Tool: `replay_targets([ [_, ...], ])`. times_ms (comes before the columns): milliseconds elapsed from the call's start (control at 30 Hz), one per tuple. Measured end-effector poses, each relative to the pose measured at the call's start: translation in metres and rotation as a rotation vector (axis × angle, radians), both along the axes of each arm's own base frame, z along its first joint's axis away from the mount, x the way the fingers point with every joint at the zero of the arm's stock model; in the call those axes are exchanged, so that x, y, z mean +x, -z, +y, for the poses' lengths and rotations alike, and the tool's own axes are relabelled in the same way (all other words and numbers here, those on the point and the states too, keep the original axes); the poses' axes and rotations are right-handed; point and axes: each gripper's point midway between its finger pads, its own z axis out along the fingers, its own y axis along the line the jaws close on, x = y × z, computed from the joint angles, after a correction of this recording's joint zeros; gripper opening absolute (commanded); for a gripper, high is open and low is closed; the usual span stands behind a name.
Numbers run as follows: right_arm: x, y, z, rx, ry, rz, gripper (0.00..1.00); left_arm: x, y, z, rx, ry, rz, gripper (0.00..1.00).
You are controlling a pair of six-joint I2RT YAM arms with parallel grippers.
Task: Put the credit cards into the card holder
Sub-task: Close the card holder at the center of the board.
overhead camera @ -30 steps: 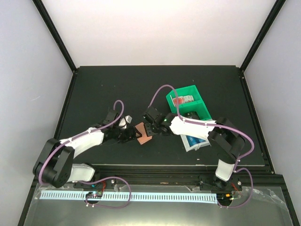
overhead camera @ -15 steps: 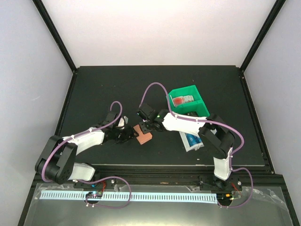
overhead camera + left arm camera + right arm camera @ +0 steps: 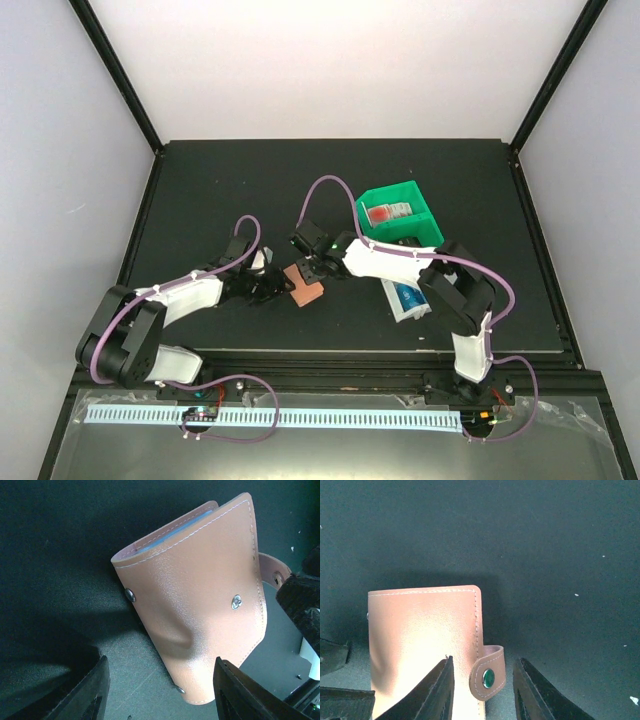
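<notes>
The card holder (image 3: 305,289) is a salmon-pink wallet lying folded on the black table between the two arms. In the left wrist view the card holder (image 3: 200,605) shows a blue card edge (image 3: 186,525) inside its fold. My left gripper (image 3: 160,700) is open, with the wallet's near corner between its jaws. In the right wrist view the snap tab (image 3: 488,672) sticks out from the wallet (image 3: 420,630), unfastened. My right gripper (image 3: 482,692) is open around the tab, one finger over the cover. A blue card (image 3: 408,297) lies in a white bin.
A green bin (image 3: 425,222) holding a red and white item stands at the back right. The white bin (image 3: 400,312) sits in front of it, partly under the right arm. Both arms reach in towards the table's middle.
My right gripper has moved left and now sits over the wallet's tab side. The wallet has stayed in about the same place. The left gripper has barely moved.
</notes>
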Motion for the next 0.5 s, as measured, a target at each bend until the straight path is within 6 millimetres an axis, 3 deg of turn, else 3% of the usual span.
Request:
replay_targets([
  [500,0.0024,0.0052,-0.0041,-0.005,0.04,0.011,0.09,0.002,0.0005,-0.0002,-0.002,-0.002,-0.005,0.58],
])
